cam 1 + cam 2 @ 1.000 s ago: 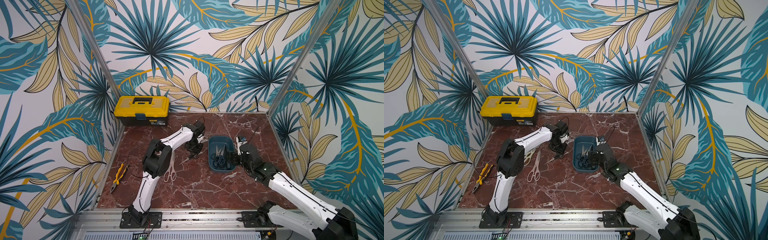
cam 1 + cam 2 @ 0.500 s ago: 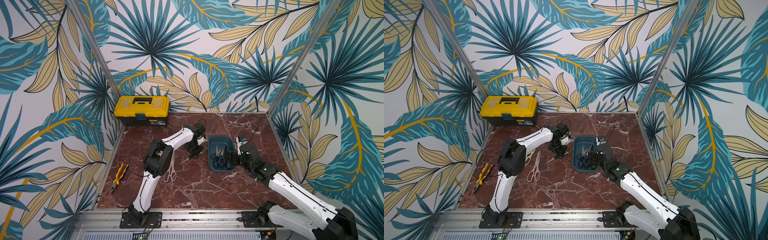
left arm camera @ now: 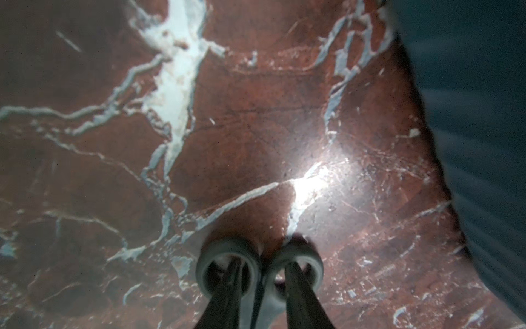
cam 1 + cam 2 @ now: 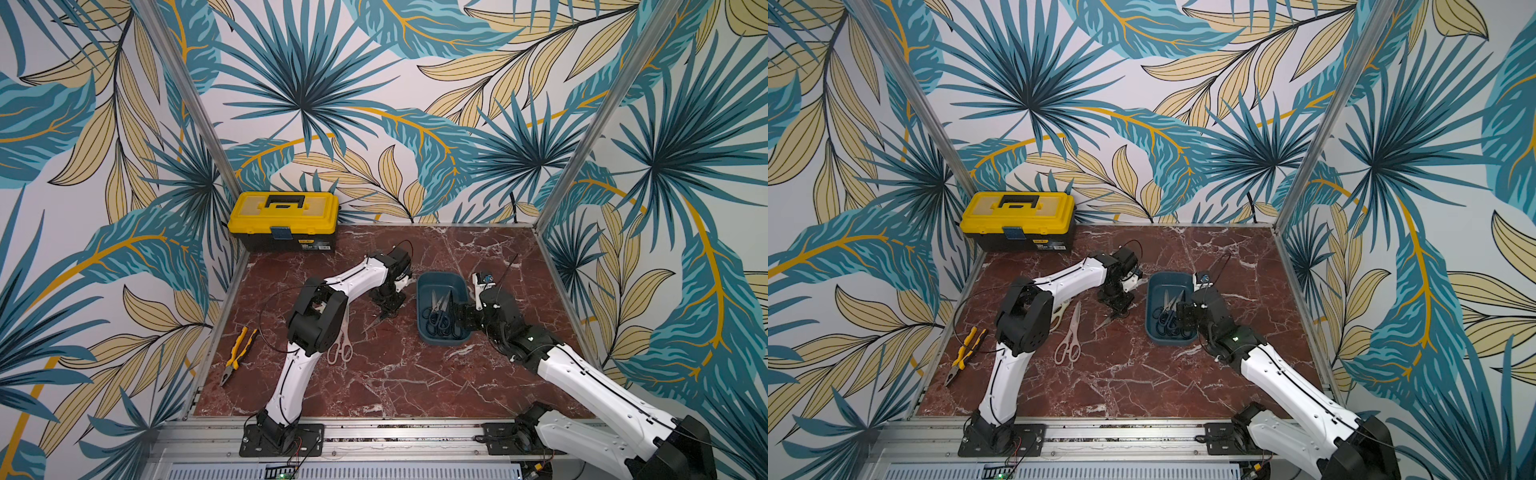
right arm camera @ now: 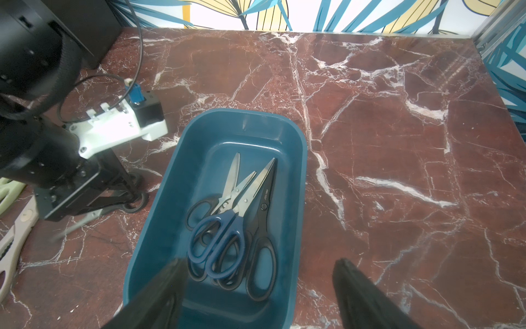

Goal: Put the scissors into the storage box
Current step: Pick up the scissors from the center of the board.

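Where marble (image 5: 370, 136) gleams, rounded plastic tub (image 5: 302, 176), steel scissors (image 5: 227, 228).

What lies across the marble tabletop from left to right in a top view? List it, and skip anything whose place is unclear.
yellow-handled pliers → pale pink scissors → left gripper → storage box

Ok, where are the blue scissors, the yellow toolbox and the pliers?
blue scissors (image 5: 234, 212): right wrist view, by the pivot.
yellow toolbox (image 4: 309, 216): a top view, on its lid.
pliers (image 4: 236, 356): a top view, on the yellow handles.
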Controlling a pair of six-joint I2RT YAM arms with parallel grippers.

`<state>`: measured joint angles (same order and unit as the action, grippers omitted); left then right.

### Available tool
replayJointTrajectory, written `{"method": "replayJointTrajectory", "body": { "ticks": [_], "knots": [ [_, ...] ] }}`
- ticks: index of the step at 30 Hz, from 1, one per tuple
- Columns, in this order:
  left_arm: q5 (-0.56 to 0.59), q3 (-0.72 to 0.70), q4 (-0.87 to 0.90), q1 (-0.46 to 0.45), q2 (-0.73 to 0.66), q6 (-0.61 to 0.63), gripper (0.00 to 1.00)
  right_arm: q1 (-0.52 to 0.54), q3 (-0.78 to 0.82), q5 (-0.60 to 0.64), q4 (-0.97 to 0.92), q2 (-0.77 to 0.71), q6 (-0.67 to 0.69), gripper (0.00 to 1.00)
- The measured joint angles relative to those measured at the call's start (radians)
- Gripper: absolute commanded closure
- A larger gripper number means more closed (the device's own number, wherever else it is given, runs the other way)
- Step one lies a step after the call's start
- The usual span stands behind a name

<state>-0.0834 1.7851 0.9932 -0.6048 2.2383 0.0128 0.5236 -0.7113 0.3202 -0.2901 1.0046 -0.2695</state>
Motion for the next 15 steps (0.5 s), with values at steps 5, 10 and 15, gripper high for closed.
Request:
{"method": "replayJointTrajectory", "body": {
  "ticks": [5, 10, 15],
  "knots": [
    [0.026, -0.043, -0.045, -0.003, -0.023, -0.024, 0.84, 0.000, 0.000, 0.015, 0.000, -0.022, 0.001, 0.14],
    [0.043, -0.072, -0.075, -0.005, -0.040, -0.060, 0.89, 0.000, 0.000, 0.027, 0.000, -0.024, 0.001, 0.13],
    [0.047, -0.077, -0.084, -0.010, -0.046, -0.116, 1.00, 0.000, 0.000, 0.028, 0.000, -0.024, 0.000, 0.13]
  ]
}}
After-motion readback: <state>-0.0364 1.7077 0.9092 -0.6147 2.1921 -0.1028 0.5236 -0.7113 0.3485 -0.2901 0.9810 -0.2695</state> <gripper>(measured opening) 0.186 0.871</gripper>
